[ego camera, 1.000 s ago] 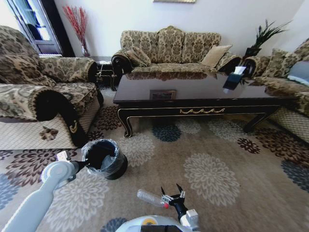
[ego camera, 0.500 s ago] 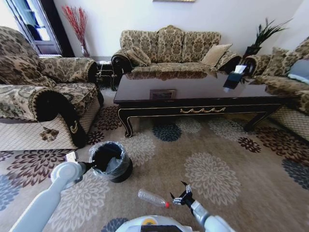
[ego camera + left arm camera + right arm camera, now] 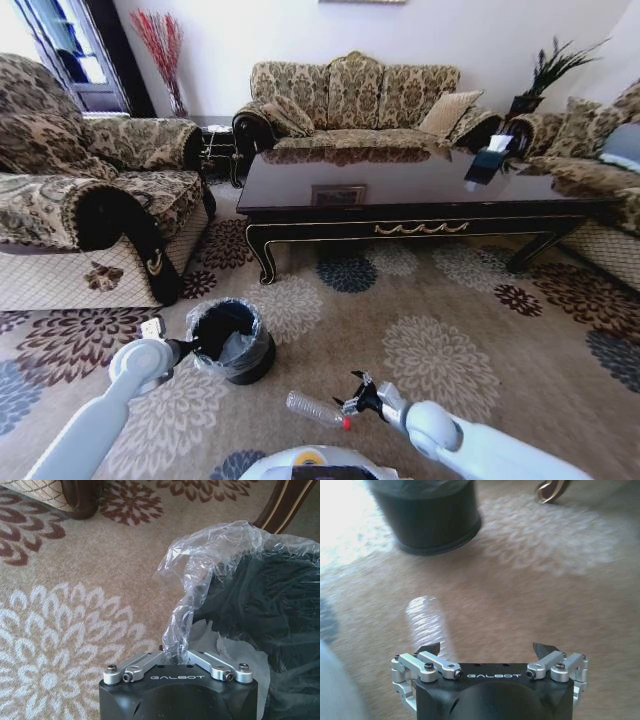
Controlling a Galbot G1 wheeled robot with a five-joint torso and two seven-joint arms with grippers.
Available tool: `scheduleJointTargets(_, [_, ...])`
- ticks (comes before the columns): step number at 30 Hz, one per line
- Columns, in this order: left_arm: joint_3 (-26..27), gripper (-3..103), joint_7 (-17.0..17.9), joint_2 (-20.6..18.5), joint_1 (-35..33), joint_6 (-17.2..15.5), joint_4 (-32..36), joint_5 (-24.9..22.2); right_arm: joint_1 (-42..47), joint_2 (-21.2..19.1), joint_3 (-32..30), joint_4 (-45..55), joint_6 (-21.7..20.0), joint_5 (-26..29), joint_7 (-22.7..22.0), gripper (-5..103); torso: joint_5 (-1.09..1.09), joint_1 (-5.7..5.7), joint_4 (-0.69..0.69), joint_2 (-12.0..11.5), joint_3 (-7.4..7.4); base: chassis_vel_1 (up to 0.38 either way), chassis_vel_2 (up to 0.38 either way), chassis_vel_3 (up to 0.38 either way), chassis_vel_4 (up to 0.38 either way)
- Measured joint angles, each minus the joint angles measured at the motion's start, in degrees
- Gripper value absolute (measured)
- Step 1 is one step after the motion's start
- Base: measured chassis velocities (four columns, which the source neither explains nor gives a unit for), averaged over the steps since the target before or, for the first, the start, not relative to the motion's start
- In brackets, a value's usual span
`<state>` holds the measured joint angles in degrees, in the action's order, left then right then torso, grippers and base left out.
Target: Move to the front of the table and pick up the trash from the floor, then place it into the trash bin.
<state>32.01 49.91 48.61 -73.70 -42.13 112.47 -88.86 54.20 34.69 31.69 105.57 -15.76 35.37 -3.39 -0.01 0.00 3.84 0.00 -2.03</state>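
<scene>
On the floor [image 3: 470,310] before the surface [image 3: 400,185], I am lowering my right claw [image 3: 357,397], fingers apart, beside the bottle [image 3: 313,408]. My left claw [image 3: 176,656] is clamping the bag [image 3: 200,570] of the bin [image 3: 232,340]; next I need to straddle the bottle.

Right gripper [image 3: 490,652] jaws wide apart — clear bottle [image 3: 427,617] on carpet [image 3: 530,595] just beyond, black bin [image 3: 427,515] farther off

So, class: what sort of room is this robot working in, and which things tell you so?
Most likely a home living room: patterned sofas ring a glossy dark coffee table on floral carpet, with a lined trash bin nearby.
</scene>
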Motion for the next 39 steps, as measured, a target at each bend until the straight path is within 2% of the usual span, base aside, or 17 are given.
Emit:
scheduleJointTargets(6, [0.7, 0, 0.0, 0.0, -0.8, 0.0, -0.2, 0.0, -5.2, 3.6, 8.0, -2.3, -1.3, 2.9, -0.4, 100, 0.01, 0.0, 0.01, 0.0, 0.0, 0.0, 0.0, 0.0, 0.0])
scheduleJointTargets(14, [0.9, 0, 0.0, -0.1, -0.8, 0.0, -0.7, -0.1, -10.8, 9.3, 14.7, -7.4, -1.7, 5.8, -1.5, 100, 0.01, 0.0, 0.0, 0.0, 0.01, 0.0, 0.0, 0.0, 0.0])
scheduleJointTargets(22, [-0.1, 0, 0.2, 0.1, -0.4, 0.0, -0.4, -0.1, -14.2, 12.8, 19.0, -15.6, -1.4, 4.6, -0.9, 100, 0.0, 0.0, 0.0, 0.0, 0.0, 0.0, 0.0, 0.0, 0.0])
scheduleJointTargets(25, [-0.2, 0, 0.5, 0.0, -0.2, 0.0, 0.1, -0.3, -14.9, 13.6, 20.3, -19.5, -0.3, 1.8, -0.1, 103, 0.01, 0.0, 0.0, 0.0, 0.01, 0.0, 0.0, 0.0, 0.0])
scheduleJointTargets(28, [-0.3, 0, 0.6, -0.1, -0.1, 0.0, 0.5, -0.5, -15.0, 13.8, 20.5, -20.5, -0.2, 1.0, 0.2, 97, 0.02, 0.0, 0.01, 0.0, 0.01, 0.0, 0.0, 0.0, 0.0])
scheduleJointTargets(31, [-0.4, 0, 0.8, -0.1, 0.0, 0.0, 0.7, -0.6, -15.0, 13.4, 20.5, -20.4, -0.2, 0.7, 0.5, 82, 0.01, 0.0, 0.0, 0.0, 0.01, 0.0, 0.0, 0.0, 0.0])
scheduleJointTargets(33, [-0.5, 0, 0.9, 0.0, 0.0, 0.0, 0.8, -0.6, -14.9, 13.3, 20.4, -20.2, -0.2, 0.5, 0.5, 82, 0.01, 0.0, 0.0, 0.0, 0.01, 0.0, 0.0, 0.0, 0.0])
scheduleJointTargets(34, [-0.6, 0, 0.9, 0.1, 0.0, 0.0, 0.9, -0.6, -14.7, 13.0, 20.1, -20.0, -0.2, 0.3, 0.5, 71, 0.01, 0.0, 0.0, 0.0, 0.01, 0.0, 0.0, 0.0, 0.0])
scheduleJointTargets(37, [-0.9, 0, 1.1, 0.3, 0.1, 0.0, 1.2, -0.6, -14.2, 12.3, 19.7, -19.1, -0.2, 0.2, 0.4, 66, 0.03, 0.0, 0.0, 0.0, 0.01, 0.0, 0.0, 0.0, 0.0])
scheduleJointTargets(39, [-1.5, 0, 1.3, 0.5, 0.3, 0.0, 1.3, -0.6, -13.7, 11.5, 19.1, -17.7, -0.2, 0.0, 0.0, 55, 0.02, 0.0, 0.01, 0.0, 0.01, 0.0, 0.0, 0.0, 0.0])
